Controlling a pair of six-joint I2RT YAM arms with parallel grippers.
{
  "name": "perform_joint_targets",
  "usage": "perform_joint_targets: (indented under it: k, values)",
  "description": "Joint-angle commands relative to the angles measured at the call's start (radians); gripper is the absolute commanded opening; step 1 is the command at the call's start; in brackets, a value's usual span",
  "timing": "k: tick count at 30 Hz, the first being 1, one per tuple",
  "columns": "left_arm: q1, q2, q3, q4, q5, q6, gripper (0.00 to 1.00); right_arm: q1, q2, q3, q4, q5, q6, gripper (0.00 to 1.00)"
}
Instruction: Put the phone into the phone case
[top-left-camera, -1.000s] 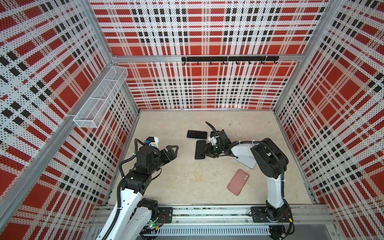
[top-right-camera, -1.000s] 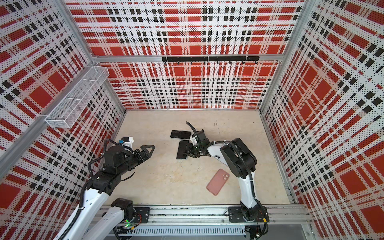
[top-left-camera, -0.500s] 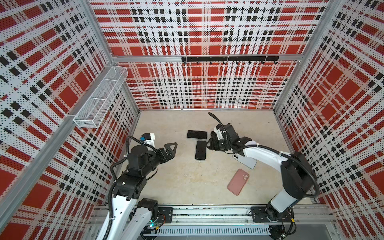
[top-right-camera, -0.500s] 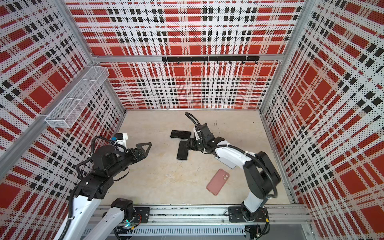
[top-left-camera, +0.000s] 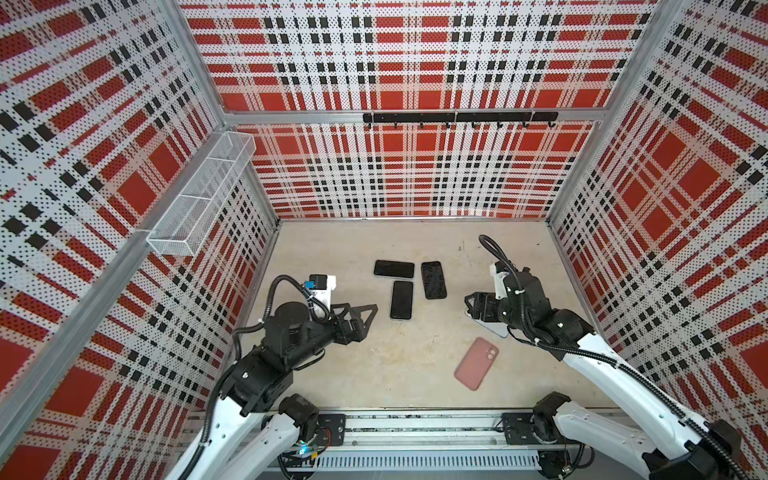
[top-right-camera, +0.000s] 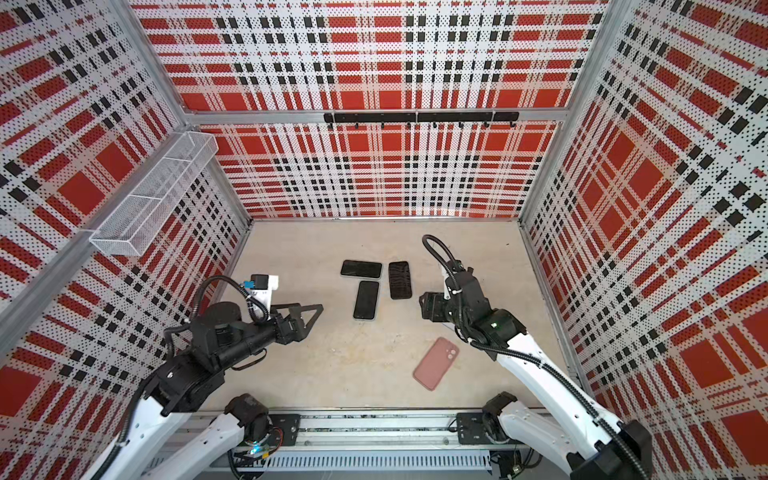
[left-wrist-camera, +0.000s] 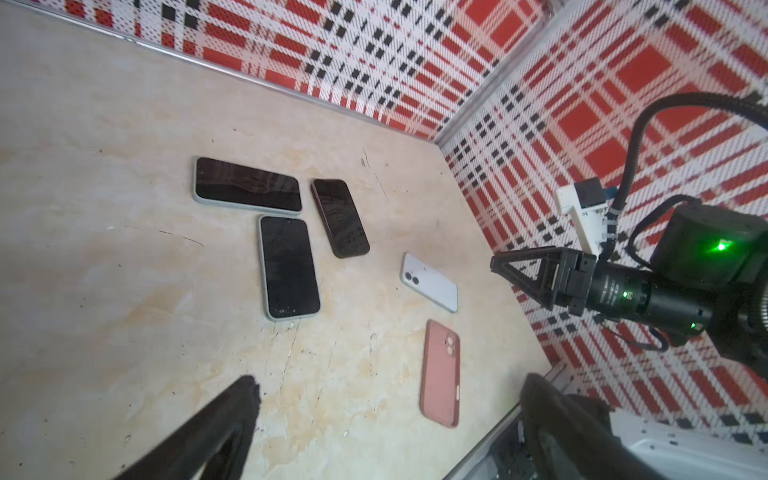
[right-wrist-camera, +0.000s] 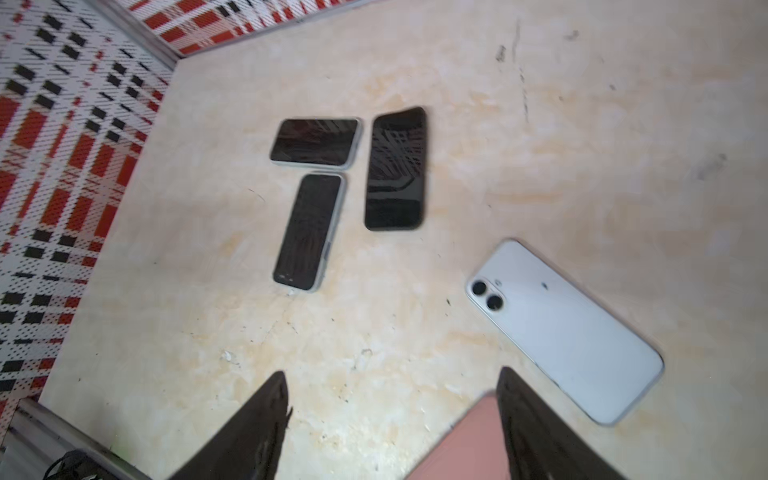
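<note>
Bench (top-left-camera: 374, 374) with five flat items and two arms, seen from above and from both wrists. The left claw (top-left-camera: 370, 318) is released: its fingers (left-wrist-camera: 232, 411) stand wide apart over bare bench, well to the left of the phones. The right claw (top-left-camera: 473, 305) is likewise released, and the right wrist view shows its fingers (right-wrist-camera: 266, 419) spread with nothing between them. It hangs well above the bench near the white phone (right-wrist-camera: 565, 332), and the left wrist view shows a gap between claw and phone. The white phone lies face down, its twin lenses up, on the right half of the bench. The pink case (top-left-camera: 476, 363) lies near it, closer to the robot's base and apart from it, open side upward. At mid-bench sit a crosswise dark phone (top-left-camera: 394, 269), a pale-rimmed dark phone (top-left-camera: 402, 300) just beside it on the near side, and a rimless dark phone (top-left-camera: 433, 279) to their right, all screen up. A wire basket (top-left-camera: 199, 199) hangs on the left wall.
</note>
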Motion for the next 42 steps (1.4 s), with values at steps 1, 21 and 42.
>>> perform_joint_targets:
  k: [1, 21, 42]
  values:
    - [-0.097, 0.127, 0.058, 0.008, -0.113, 0.054, 1.0, -0.061, -0.05, -0.085, -0.004, -0.067, 0.061, 0.82]
    - [-0.154, 0.613, 0.108, 0.264, 0.016, 0.015, 0.99, -0.237, 0.497, 0.267, -0.296, -0.131, -0.335, 1.0]
    - [-0.035, 0.442, -0.104, 0.384, 0.086, -0.06, 1.0, -0.213, 0.911, 0.461, -0.443, 0.046, -0.707, 1.0]
